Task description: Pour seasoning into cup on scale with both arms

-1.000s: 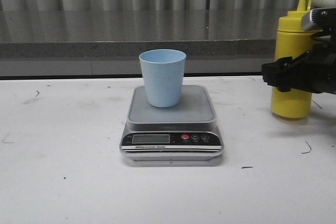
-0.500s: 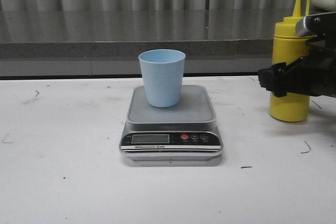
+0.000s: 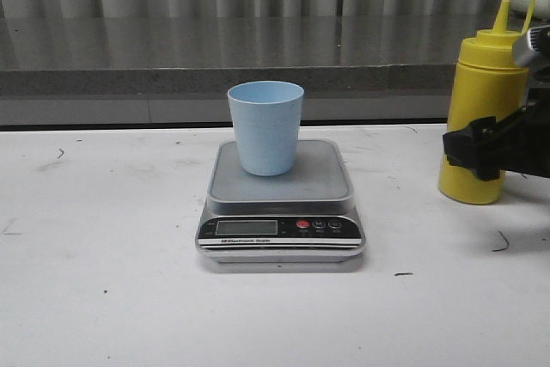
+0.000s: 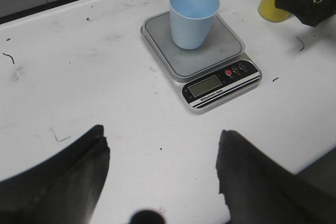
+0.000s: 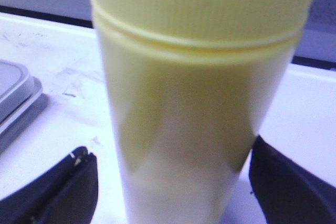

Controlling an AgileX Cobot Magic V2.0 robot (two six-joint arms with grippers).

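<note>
**Letting go of the bottle at three o'clock**

Sitting in the middle of the white table [image 3: 94, 290], we see the scale [image 3: 281, 212] with its black panel facing us and the pale blue cup [image 3: 265, 126] upright on the steel platform, toward its far edge. From the cup, the yellow seasoning [image 3: 481, 109] stands at about three o'clock, well apart from the scale, upright on the table with its nozzle pointing up and its small cap tethered at the side. Our right gripper [image 3: 481, 150] is at the bottle's lower half; in the right wrist view the two dark fingers [image 5: 68, 187] flank the bottle with gaps on both sides, so they are spread and not clamped. Our left gripper [image 4: 163, 177] hangs above the near part of the table, at six o'clock from the scale, fingers wide apart and holding nothing
</note>
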